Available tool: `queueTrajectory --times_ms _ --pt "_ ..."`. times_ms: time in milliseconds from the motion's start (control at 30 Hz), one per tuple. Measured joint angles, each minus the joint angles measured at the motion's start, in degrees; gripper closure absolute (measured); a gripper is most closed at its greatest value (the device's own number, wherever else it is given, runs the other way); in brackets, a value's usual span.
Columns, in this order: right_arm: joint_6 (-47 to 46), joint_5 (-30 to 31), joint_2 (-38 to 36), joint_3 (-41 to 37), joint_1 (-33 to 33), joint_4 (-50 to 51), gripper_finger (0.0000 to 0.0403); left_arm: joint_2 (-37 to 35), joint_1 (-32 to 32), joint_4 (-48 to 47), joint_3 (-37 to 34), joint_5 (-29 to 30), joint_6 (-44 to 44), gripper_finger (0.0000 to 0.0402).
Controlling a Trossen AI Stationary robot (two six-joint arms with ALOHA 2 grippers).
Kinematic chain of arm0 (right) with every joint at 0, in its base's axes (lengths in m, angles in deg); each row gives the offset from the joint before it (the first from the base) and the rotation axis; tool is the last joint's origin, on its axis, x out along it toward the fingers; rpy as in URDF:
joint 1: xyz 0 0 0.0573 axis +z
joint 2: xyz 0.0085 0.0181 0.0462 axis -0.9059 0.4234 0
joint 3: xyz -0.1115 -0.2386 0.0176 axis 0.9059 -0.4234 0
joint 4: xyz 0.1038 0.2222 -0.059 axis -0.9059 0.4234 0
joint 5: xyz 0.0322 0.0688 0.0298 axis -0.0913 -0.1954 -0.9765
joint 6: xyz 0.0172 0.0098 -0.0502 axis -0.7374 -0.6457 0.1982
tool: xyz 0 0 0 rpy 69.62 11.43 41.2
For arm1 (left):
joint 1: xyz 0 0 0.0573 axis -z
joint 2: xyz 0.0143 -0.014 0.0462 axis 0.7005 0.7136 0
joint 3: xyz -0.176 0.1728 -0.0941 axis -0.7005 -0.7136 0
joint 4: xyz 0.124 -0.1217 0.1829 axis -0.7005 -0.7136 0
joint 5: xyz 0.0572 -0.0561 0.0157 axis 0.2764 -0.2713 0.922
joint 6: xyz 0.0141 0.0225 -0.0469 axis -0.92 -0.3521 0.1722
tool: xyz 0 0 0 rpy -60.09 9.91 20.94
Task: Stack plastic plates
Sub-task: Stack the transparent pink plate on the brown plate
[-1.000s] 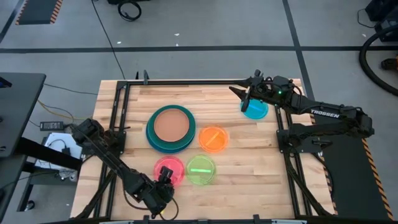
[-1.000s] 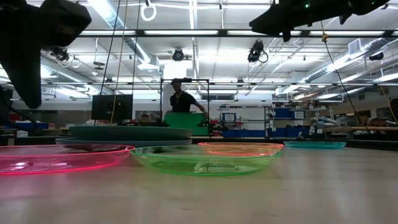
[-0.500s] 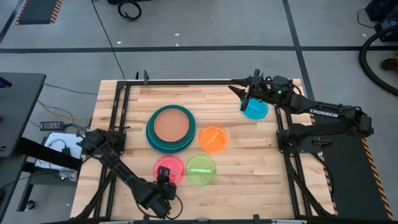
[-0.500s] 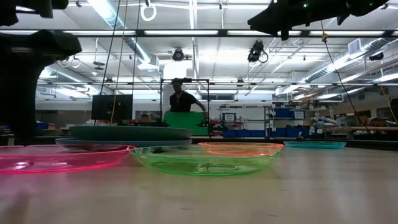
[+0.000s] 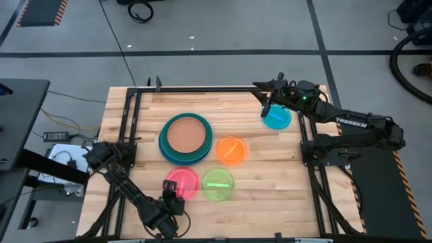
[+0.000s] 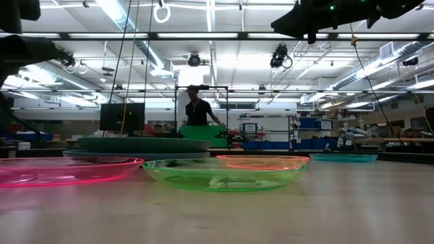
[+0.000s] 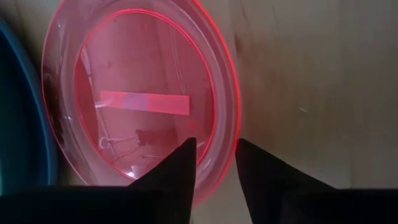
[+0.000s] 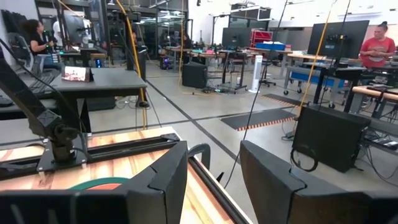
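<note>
The pink plate (image 5: 181,183) lies flat near the table's near edge, with the neon green plate (image 5: 218,183) beside it. The orange plate (image 5: 231,150) lies flat mid-table. The brown plate (image 5: 186,135) rests on the stacked teal and blue plates (image 5: 164,150). The cyan plate (image 5: 277,118) lies flat at the far right. My left gripper (image 5: 171,200) is open at the pink plate's near rim (image 7: 219,163); one finger stands over the plate and one outside it. My right gripper (image 5: 265,101) is open and hovers above the cyan plate's far-left edge.
A dark metal frame (image 5: 128,128) runs along the table's left, far and right sides. Bare wood (image 5: 270,182) lies to the right of the green plate. A person (image 6: 196,108) stands in the room beyond the far edge.
My left gripper has come down and shifted slightly left at the pink plate's near rim. In the low view its dark bulk now shows smaller at the upper left of the picture.
</note>
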Motion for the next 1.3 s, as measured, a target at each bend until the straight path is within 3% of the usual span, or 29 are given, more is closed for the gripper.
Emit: queueTrajectory --times_ms 700,900,1300 --pt "0.0 0.0 0.0 0.0 -0.1 0.0 0.0245 2.3 0.8 -0.6 0.1 -2.4 -1.7 0.0393" --pt "-0.4 -0.1 0.0 0.0 -0.1 0.1 0.0245 2.2 1.1 -0.9 0.1 -2.8 -1.7 0.0397" --pt "-1.1 -1.5 0.0 0.0 -0.1 0.1 0.0245 2.3 0.9 -13.2 7.2 -3.5 -1.6 0.0399"
